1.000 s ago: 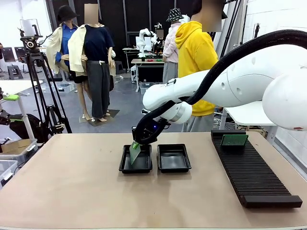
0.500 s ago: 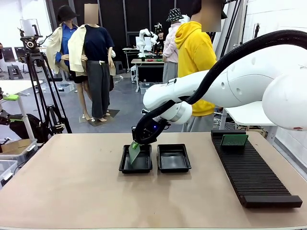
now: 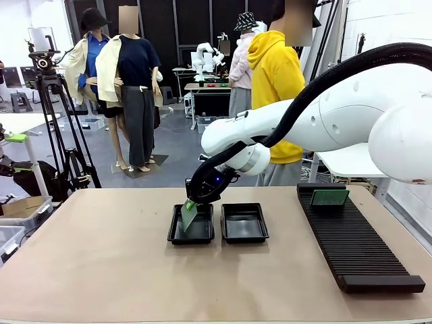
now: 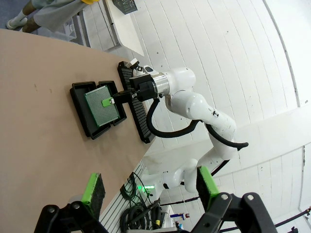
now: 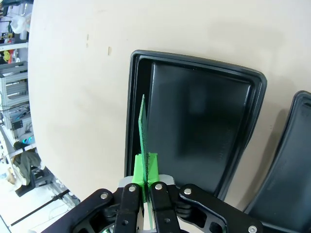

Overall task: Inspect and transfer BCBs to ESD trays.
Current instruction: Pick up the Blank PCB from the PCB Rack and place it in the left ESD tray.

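Observation:
My right gripper (image 3: 193,204) is shut on one edge of a green BCB (image 3: 190,215) and holds it tilted just above the left ESD tray (image 3: 173,234). The wrist view shows this BCB (image 5: 143,127) edge-on over the tray's (image 5: 204,73) left side, pinched by the right gripper (image 5: 146,169). A second ESD tray (image 3: 244,237) sits beside it with nothing in it. From high up, my left gripper (image 4: 150,185) is open, and beyond it lie the BCB (image 4: 102,107) and both trays (image 4: 78,99). Another BCB (image 3: 329,197) stands in the rack.
A long black slotted rack (image 3: 354,250) lies along the table's right side. A person in a yellow hoodie (image 3: 275,74) stands behind the far edge. A camera tripod (image 3: 57,128) stands off the table at the back left. Bare tabletop (image 3: 94,256) spreads left and in front of the trays.

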`<state>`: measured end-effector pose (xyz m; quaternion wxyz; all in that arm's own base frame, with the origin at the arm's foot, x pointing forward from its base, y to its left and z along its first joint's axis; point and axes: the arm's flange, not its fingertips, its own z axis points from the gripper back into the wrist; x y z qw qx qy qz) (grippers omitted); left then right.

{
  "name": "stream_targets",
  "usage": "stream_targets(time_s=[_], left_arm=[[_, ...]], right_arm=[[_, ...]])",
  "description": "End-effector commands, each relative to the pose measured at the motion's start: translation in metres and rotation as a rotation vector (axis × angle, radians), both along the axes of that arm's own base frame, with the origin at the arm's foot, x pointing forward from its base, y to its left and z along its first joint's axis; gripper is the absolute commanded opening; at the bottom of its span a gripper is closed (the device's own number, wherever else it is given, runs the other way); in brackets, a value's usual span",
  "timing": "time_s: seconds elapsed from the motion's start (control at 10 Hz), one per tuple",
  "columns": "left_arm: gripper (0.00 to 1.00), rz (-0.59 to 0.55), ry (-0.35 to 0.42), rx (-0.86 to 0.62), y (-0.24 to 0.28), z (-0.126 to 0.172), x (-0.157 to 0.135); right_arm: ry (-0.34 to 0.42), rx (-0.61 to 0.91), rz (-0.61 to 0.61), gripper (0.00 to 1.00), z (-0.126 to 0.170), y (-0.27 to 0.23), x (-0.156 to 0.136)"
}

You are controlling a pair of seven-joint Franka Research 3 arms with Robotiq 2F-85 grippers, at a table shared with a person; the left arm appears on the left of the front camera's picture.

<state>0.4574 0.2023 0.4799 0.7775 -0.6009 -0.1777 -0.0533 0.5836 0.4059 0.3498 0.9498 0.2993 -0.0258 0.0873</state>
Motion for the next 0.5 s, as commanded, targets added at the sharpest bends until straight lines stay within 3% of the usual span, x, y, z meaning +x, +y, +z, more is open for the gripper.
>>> stream_targets(time_s=[0.0,0.4], left_arm=[[1.00,0.012,0.007,-0.002,-0.0001,0.0039,-0.0003],[1.00,0.012,0.007,-0.002,-0.0001,0.0039,-0.0003]], right_arm=[[-0.002,-0.013,-0.006,0.00,0.0017,-0.0003,0.0000],[0.000,0.000,0.000,0.00,0.0000,0.0000,0.0000]])
